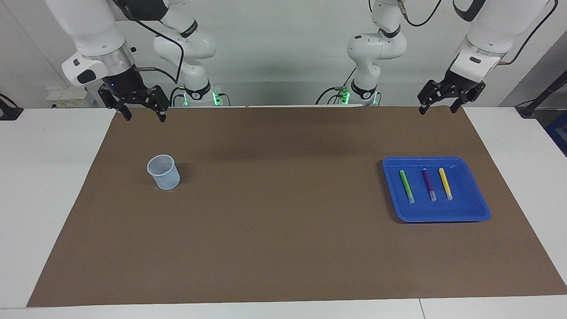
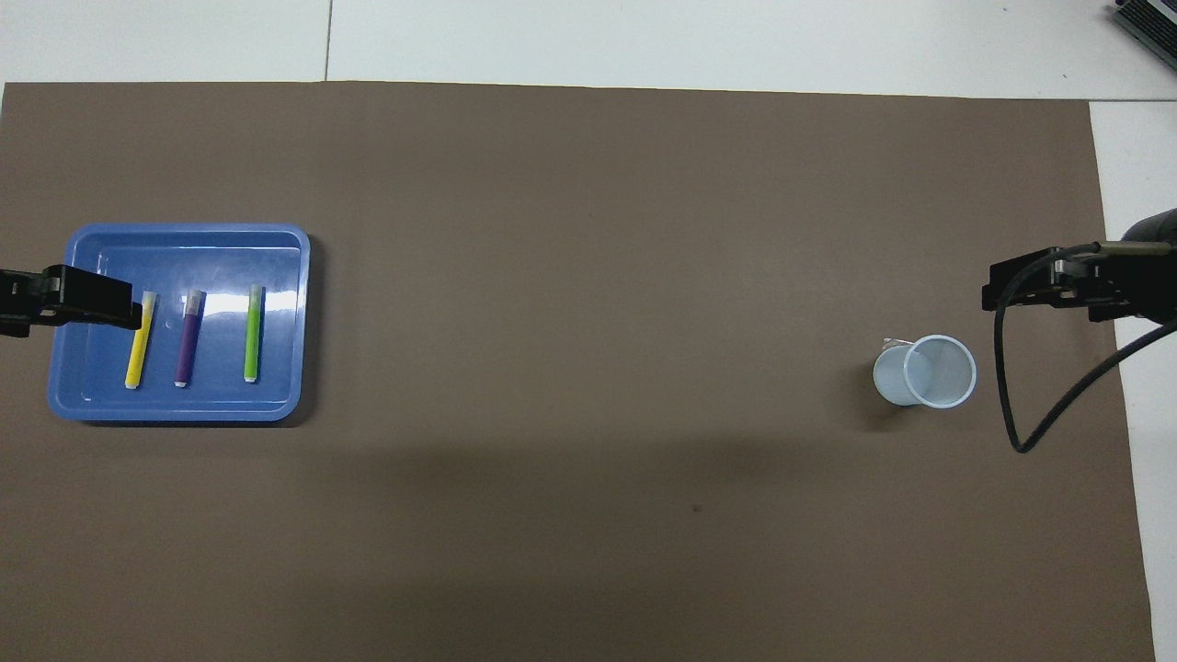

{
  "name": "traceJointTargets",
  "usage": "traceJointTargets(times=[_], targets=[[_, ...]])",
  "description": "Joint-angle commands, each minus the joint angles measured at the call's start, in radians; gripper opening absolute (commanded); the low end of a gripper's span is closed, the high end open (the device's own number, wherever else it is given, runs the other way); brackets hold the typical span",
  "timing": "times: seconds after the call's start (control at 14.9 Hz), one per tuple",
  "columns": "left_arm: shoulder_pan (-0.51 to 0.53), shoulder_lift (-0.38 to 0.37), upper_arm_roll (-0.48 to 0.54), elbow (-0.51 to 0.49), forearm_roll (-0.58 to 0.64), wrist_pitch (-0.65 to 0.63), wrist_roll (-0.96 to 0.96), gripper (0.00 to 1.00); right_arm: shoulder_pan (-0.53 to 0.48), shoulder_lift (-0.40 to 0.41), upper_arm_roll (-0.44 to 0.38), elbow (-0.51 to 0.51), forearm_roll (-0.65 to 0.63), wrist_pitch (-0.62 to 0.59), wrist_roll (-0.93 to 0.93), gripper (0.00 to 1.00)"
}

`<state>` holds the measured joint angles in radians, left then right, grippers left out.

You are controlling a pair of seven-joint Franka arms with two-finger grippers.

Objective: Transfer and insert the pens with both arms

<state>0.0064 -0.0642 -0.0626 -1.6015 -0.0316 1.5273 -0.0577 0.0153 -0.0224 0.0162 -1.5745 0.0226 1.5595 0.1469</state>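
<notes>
Three pens lie side by side in a blue tray (image 1: 475, 212) toward the left arm's end of the table: green (image 1: 406, 186), purple (image 1: 429, 184) and yellow (image 1: 445, 183), each with a whitish cap. The overhead view shows the yellow pen (image 2: 138, 345), purple pen (image 2: 188, 340) and green pen (image 2: 252, 336) in the tray (image 2: 184, 230). My left gripper (image 1: 436, 110) hangs open and empty high above the tray's outer side. My right gripper (image 1: 145, 118) hangs open and empty high above the mat's right end, near the cup.
A pale translucent cup (image 1: 164, 172) stands upright on the brown mat (image 1: 283, 212) toward the right arm's end, also seen from above as the cup (image 2: 929, 370). A black cable (image 2: 1007, 405) loops down from the right wrist beside it.
</notes>
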Motion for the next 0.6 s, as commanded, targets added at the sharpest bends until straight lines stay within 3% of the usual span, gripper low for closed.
traceJointTargets(times=[0.0,0.54], targets=[[0.006,0.004,0.003,0.014,-0.002,-0.012,0.006,1.0,-0.006,-0.024,0.004,-0.03,-0.012,0.019,-0.015,1.0],[0.02,-0.005,0.003,0.012,-0.001,-0.006,-0.001,1.0,-0.006,-0.024,0.002,-0.03,-0.012,0.019,-0.015,1.0]])
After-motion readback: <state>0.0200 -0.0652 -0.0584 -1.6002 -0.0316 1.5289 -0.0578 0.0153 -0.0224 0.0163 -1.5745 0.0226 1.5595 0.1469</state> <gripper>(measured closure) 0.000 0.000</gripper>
